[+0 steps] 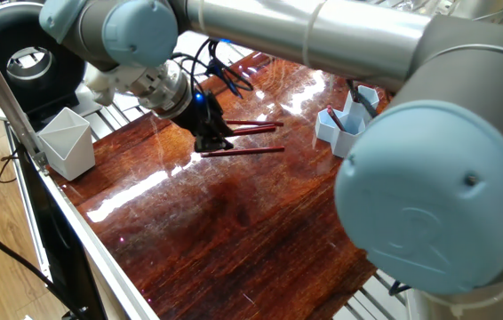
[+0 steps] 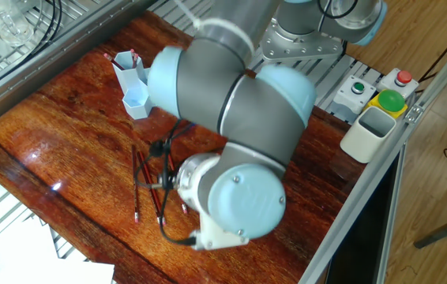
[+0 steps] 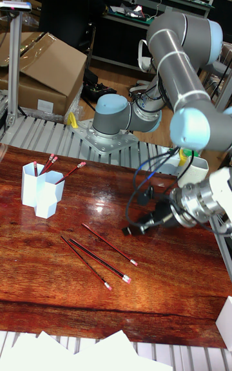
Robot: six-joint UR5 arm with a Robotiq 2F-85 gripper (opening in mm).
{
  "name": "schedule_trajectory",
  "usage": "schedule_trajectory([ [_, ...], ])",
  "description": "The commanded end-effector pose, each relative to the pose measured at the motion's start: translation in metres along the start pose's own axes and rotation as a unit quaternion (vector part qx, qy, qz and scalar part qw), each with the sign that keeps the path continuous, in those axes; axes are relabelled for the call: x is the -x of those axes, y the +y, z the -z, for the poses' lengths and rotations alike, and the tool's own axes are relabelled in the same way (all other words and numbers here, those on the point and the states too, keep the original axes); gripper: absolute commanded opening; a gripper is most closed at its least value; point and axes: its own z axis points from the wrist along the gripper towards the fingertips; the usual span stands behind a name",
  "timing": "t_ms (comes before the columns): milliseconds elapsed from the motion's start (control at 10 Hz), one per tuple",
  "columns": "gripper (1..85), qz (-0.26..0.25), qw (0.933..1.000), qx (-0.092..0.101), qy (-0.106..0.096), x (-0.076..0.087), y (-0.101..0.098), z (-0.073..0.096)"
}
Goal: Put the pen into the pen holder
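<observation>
My black two-finger claw (image 3: 132,230) hangs above the glossy reddish-brown wooden bench (image 3: 38,268), beside three thin red pens with pale tips (image 3: 108,244) lying loose near one another; I cannot tell whether its jaws are apart or together. The small light blue plastic holder of joined hexagonal tubes (image 3: 37,189) stands well apart, red pens upright inside.

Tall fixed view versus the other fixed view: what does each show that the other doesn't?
Only the tall view: the gripper, apart from the pens, and a cardboard box. Only the other view: a red button and a green button. Both: the pen holder with pens in it, and loose pens lying on the table.
</observation>
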Motion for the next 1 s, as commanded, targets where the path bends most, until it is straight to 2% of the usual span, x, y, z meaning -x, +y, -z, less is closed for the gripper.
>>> schedule_trajectory([
  [0, 32.3, 0.006, 0.9999, -0.001, -0.008, 0.018, -0.008, -0.010],
  [300, 35.0, 0.032, 0.9992, 0.022, 0.002, 0.013, 0.004, -0.009],
  [500, 35.0, 0.044, 0.9986, 0.025, 0.016, 0.005, 0.005, -0.009],
  [700, 36.3, 0.055, 0.9982, 0.021, 0.015, 0.005, 0.003, -0.009],
  [800, 37.7, 0.057, 0.9980, 0.027, 0.007, 0.009, 0.006, -0.009],
  [900, 37.7, 0.060, 0.9978, 0.029, -0.001, 0.030, 0.006, -0.019],
])
